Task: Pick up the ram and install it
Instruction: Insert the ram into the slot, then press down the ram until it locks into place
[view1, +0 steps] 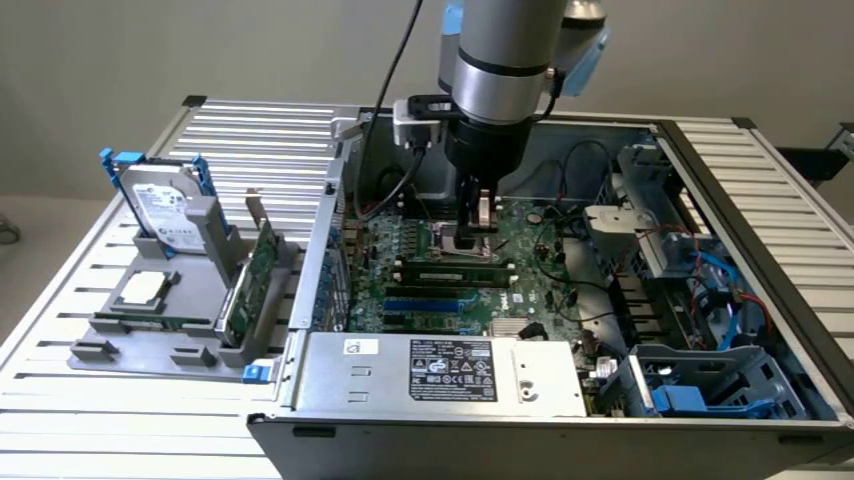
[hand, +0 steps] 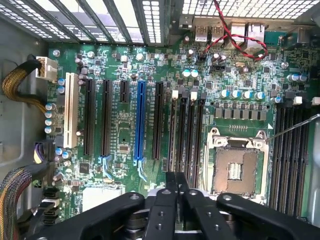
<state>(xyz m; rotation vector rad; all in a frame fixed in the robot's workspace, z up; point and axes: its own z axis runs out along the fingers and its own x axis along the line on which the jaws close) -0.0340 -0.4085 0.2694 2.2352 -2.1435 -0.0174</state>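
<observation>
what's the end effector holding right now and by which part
Nothing: the end effector is shut and empty, poised over the motherboard.

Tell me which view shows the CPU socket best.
Wrist view: the CPU socket is seen straight on and almost whole. The exterior view shows the CPU socket at a slant, partly hidden behind the jaws.

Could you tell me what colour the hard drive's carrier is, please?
Blue; the hard drive's carrier shows best in the exterior view.
</observation>
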